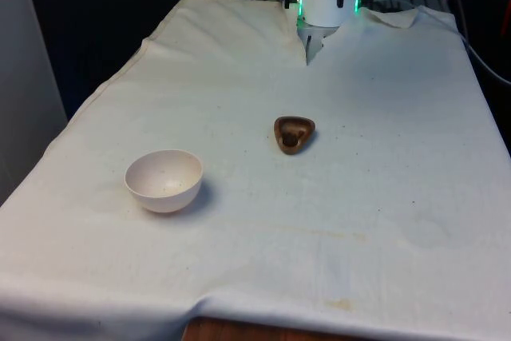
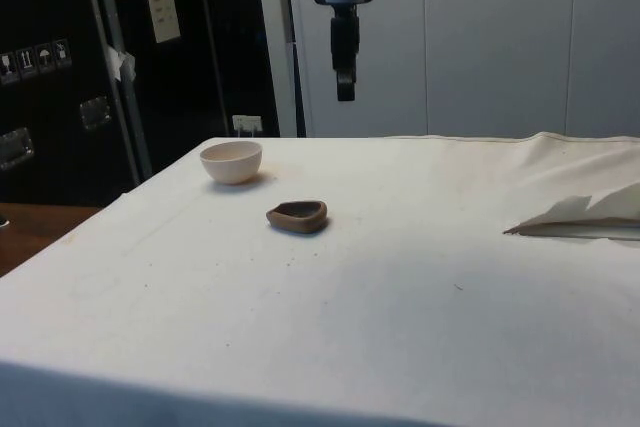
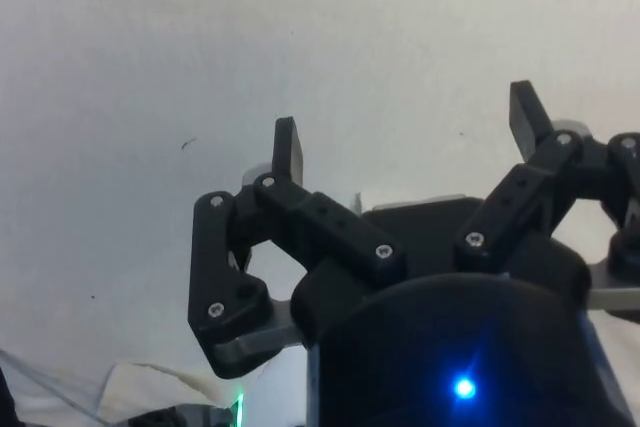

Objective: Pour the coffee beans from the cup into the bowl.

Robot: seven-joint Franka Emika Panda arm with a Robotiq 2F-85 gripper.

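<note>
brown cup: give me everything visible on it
The brown cup is small, low and shallow, with a rounded-triangular rim, looking like wood or glazed clay. It stands upright on the white cloth near the table's middle, a dark clump, apparently the beans, inside. Nothing else touches it; the bowl sits apart, toward the front view's left.

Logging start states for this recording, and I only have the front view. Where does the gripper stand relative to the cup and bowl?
Observer: In the side view the gripper hangs high above the cloth, well clear of the cup and the bowl.
Operator: Are the jaws open or shut?
Observer: The wrist view shows the jaws spread wide, with nothing between them.
Operator: What lies beneath them?
Observer: Bare cloth, seen past the jaws in the wrist view.
</note>
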